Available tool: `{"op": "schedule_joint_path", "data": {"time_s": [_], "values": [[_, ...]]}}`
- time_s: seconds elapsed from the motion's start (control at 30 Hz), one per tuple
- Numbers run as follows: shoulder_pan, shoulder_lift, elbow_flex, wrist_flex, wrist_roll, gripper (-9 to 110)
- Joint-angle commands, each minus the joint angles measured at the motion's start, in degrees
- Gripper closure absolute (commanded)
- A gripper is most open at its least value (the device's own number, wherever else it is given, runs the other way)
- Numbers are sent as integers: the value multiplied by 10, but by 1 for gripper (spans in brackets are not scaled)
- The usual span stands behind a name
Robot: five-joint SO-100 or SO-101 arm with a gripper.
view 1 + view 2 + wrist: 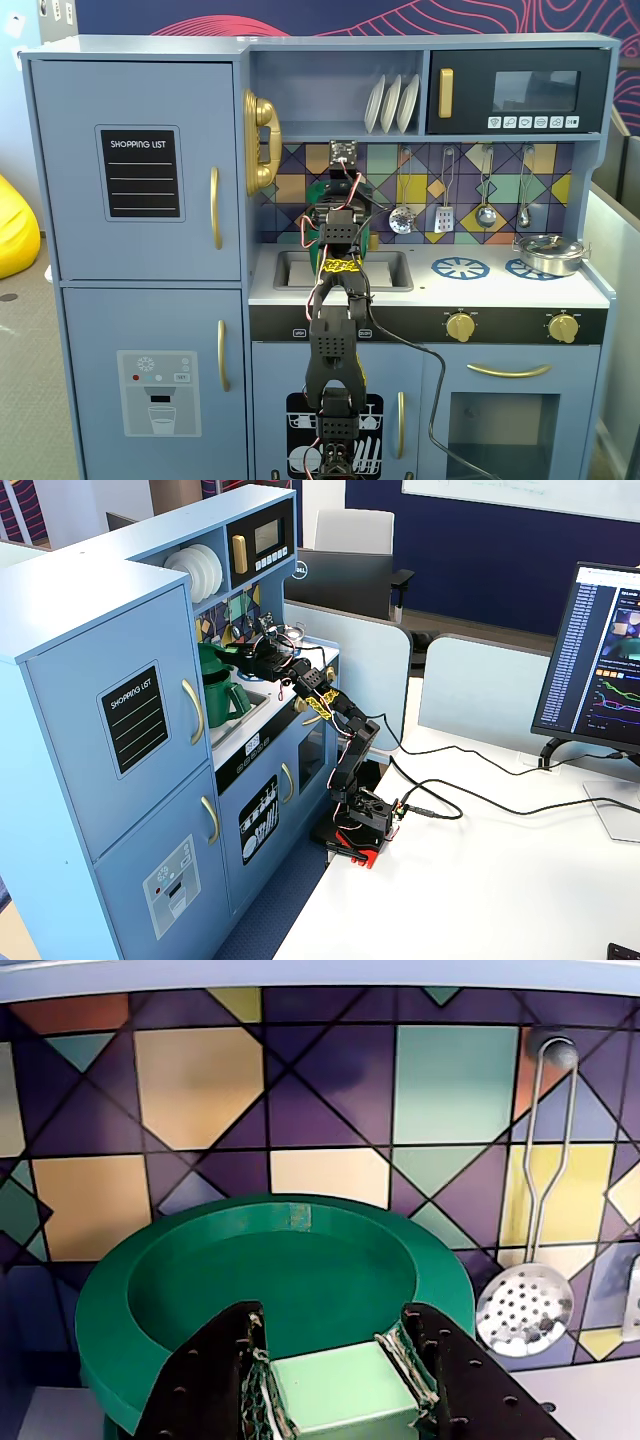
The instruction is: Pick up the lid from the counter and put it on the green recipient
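Note:
In the wrist view my gripper (333, 1350) is shut on the pale green tab handle (340, 1385) of the round dark-green lid (270, 1260), which it holds level in front of the tiled back wall. In a fixed view from the side the lid (212, 652) is at the top of the tall green pot (222, 698), which stands on the counter by the sink. I cannot tell whether lid and pot touch. My gripper (250, 658) reaches in from the right. In the front fixed view the arm (335, 300) hides most of the pot, and only green edges (317, 192) show.
A silver metal pot (547, 252) sits on the right burner, with a blue burner ring (460, 267) to its left. The sink (385, 270) lies under the arm. Utensils (401, 215) hang on the back wall, and a skimmer (525, 1308) is close on the right. A shelf (330, 128) runs above.

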Motion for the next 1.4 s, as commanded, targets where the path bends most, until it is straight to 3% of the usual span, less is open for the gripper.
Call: {"op": "schedule_joint_path", "data": {"time_s": [0.0, 1.2, 1.27, 1.37], "values": [[-2, 19, -15, -3, -5, 102], [-9, 95, 102, 13, -7, 102], [-9, 91, 101, 5, -2, 95], [-8, 71, 94, -45, 18, 77]]}}
